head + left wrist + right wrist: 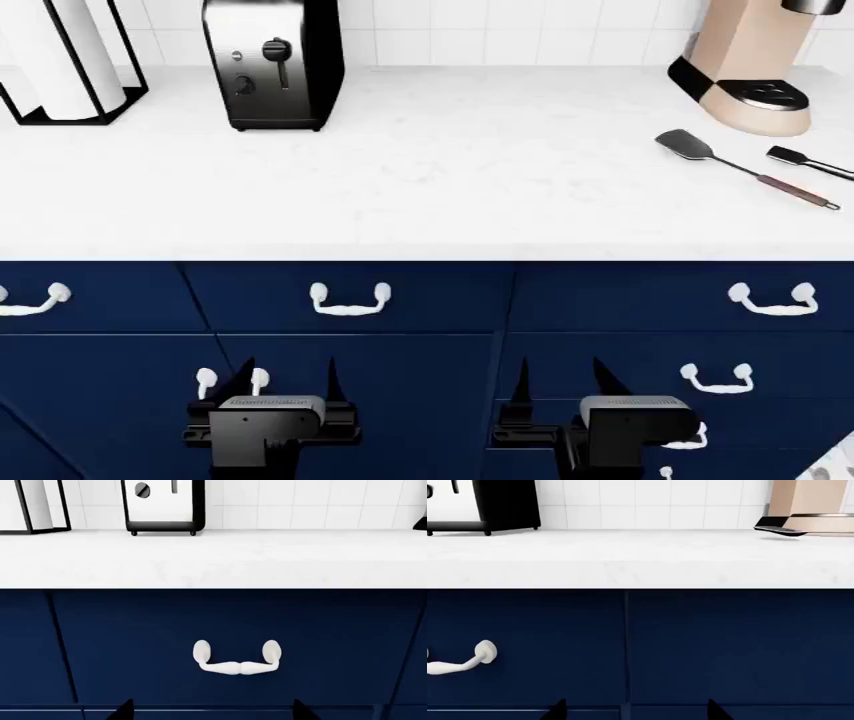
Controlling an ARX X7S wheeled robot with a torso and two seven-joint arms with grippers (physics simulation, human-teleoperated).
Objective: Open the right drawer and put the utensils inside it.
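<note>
Utensils sit at your far right on the white counter (441, 170): the grey spatula (741, 167) with its reddish handle, and just beside it the black spatula (809, 161), both in front of the coffee machine (750, 60). Your right drawer (681, 297) is shut — its white handle (773, 299) untouched. Both grippers hang low before the cabinet fronts, left gripper (292, 383) and right gripper (558, 381) each with fingers spread, holding nothing.

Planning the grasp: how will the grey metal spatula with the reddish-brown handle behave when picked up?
The grey metal spatula with reddish-brown handle lies flat on the white countertop, so it probably won't roll. Its thin profile likely makes pinching awkward. The broad blade may make it blade-heavy, tilting if gripped at the handle's end.
</note>
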